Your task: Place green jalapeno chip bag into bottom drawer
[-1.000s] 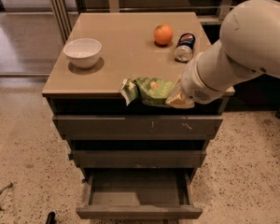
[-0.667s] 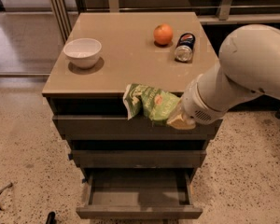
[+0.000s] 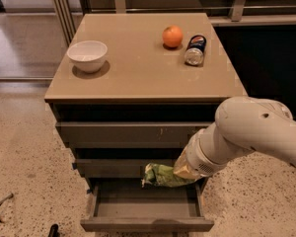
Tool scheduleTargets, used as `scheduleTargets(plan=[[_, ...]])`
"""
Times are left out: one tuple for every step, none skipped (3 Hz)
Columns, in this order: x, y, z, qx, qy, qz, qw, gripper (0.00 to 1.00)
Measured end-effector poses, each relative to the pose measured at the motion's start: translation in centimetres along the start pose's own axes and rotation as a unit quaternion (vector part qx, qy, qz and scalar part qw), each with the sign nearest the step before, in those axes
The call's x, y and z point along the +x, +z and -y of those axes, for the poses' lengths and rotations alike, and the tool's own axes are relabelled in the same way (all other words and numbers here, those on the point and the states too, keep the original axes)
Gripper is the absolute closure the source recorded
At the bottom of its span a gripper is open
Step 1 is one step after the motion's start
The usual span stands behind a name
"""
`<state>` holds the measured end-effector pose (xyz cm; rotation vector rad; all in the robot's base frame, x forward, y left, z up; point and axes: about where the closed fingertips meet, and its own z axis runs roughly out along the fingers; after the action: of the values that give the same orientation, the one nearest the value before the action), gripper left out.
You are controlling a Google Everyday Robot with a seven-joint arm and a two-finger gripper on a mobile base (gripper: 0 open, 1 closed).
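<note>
- We are holding the bag (image 3: pixel 160 176) just above the far part of the open drawer (image 3: pixel 143 209), so it looks ready to be lowered into the tray.
- Our gripper (image 3: pixel 182 173) is reaching in from the right at drawer height, and its fingers are clamping the bag's right end, which is why the bag is hanging free.
- The bowl (image 3: pixel 88 55), orange (image 3: pixel 172 36) and can (image 3: pixel 195 50) are sitting on the cabinet top (image 3: pixel 143 75), well apart from the bag and out of the way.
</note>
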<state>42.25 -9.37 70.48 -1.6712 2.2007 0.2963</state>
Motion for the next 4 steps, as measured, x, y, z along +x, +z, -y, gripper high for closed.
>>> scheduleTargets(plan=[[0.0,0.0,0.0,0.000,0.000,0.000,1.0000,1.00],[2.0,3.1,1.2,0.004,-0.012,-0.004,0.9999,1.00],[4.8,10.4,3.6,0.005,-0.020,-0.009,0.9998,1.00],[7.0,16.0,4.6,-0.009,-0.011,-0.010,0.9998,1.00]])
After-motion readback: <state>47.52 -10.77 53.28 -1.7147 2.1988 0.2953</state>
